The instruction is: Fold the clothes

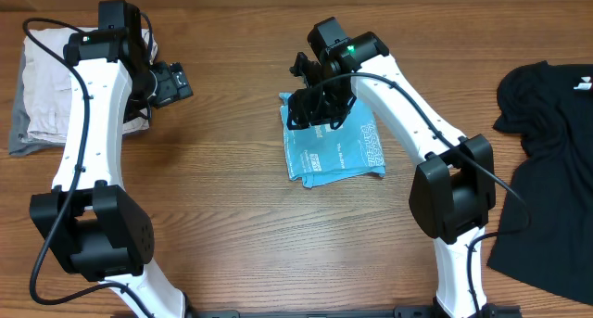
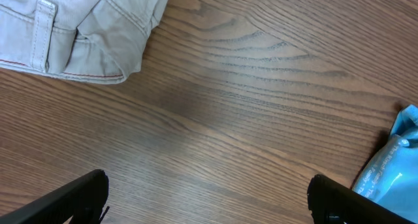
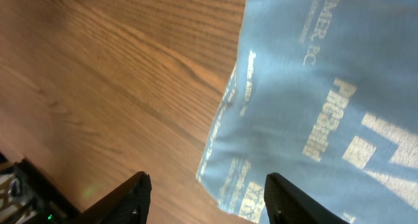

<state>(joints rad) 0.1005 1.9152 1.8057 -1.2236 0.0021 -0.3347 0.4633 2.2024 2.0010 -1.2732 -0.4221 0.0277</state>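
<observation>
**Jaws apart on both arms over a wood-grain table**

Brown wooden table, matt, with visible grain. Far left: a pale beige garment with stitched seams, lying in a pile. Left gripper is beside it over bare wood, jaws spread wide and empty. Centre: light blue T-shirt, folded to a rough rectangle, with white lettering facing up. Right gripper hovers over its upper left corner, jaws partly spread, grasping nothing. Far right: a black garment, loosely spread.
</observation>
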